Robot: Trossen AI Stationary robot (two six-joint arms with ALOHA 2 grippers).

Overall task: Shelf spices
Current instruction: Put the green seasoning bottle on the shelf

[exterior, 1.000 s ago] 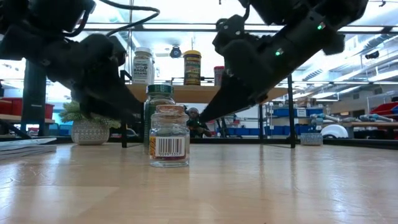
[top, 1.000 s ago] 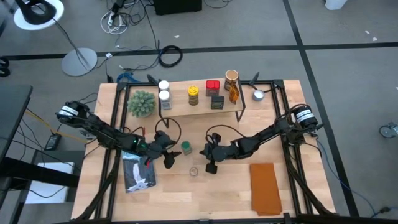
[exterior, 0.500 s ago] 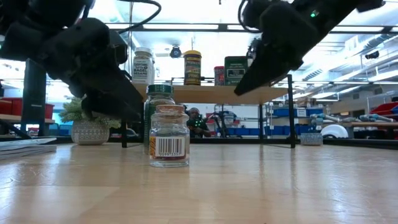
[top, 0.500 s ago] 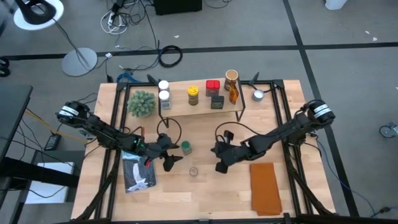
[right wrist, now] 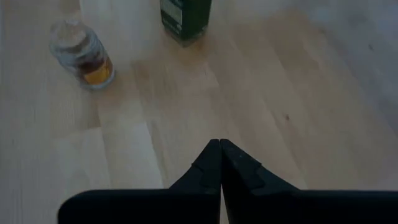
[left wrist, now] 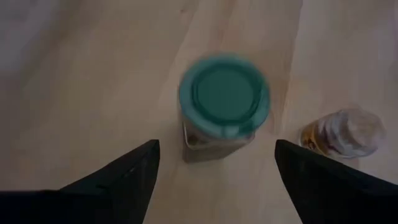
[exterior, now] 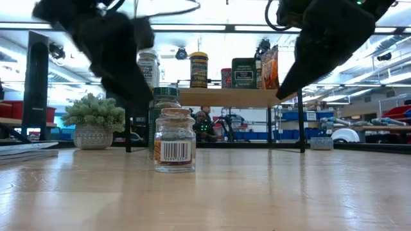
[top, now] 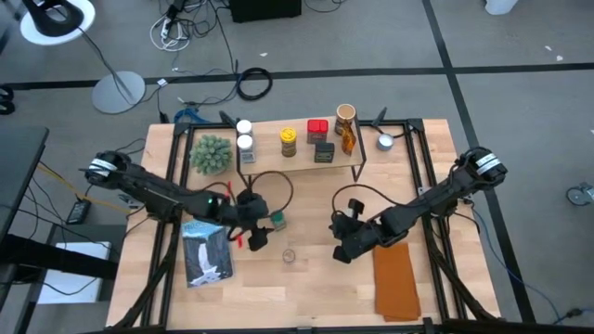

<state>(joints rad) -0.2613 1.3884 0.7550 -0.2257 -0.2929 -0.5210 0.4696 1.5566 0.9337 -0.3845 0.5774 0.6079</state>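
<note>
Green-lidded jar (left wrist: 224,99) upright, lid up, ahead of spread left gripper (left wrist: 217,168) fingers

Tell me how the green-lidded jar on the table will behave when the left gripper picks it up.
The green-lidded jar stands upright and taller than wide, so a nudge near its lid could tip it. Its body looks squarish with flat sides, so it probably won't roll and should seat between the pads. The open left gripper hovers just left of it, jaws wider than the jar.

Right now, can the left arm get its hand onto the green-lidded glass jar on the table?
Probably yes. The left hand is open and sits just left of the green-lidded glass jar, fingers pointing towards it. The small clear glass jar stands apart to one side, so nothing blocks the approach.
</note>
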